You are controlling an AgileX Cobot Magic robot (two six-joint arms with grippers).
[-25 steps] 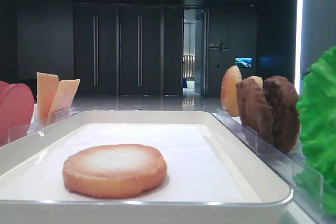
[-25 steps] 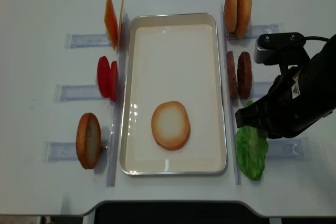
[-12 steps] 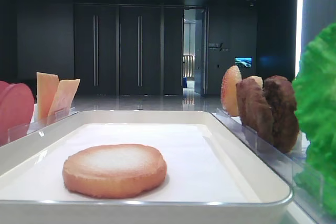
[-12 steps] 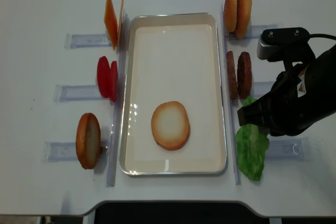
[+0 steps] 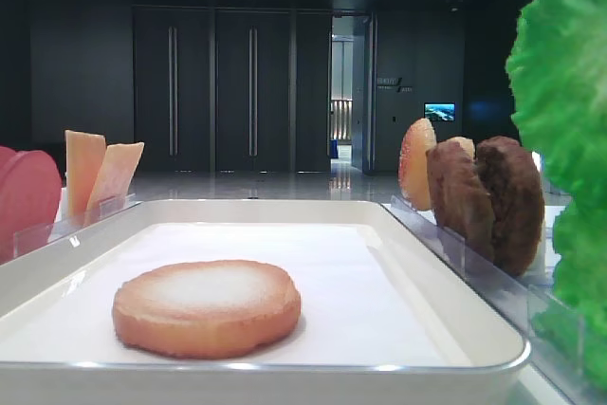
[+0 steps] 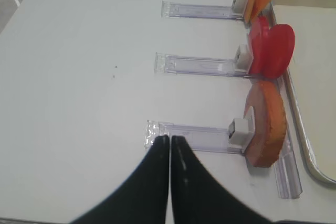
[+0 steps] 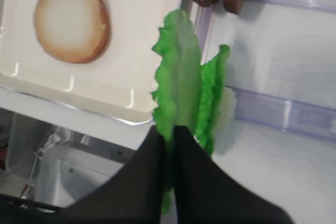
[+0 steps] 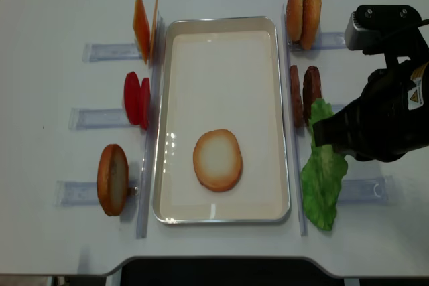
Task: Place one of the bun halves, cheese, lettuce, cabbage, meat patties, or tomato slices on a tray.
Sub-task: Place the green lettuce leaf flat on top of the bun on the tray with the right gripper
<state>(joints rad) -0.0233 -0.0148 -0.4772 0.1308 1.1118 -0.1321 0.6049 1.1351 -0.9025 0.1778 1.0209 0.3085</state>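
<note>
A: Progress? One round golden bun half with a cream face (image 8: 217,160) lies flat in the big shallow white tray (image 8: 221,23).

B: Next piece is the bright green ruffled lettuce leaf (image 7: 181,74). The right gripper (image 7: 169,132) pinches its edge, leaf lifted beside the tray's right rim, not over it yet.

A: Left gripper (image 6: 169,141)?

B: Pressed together, empty, over bare table by the clear plastic holders (image 6: 195,136).

A: So carry-over and release remain.
</note>
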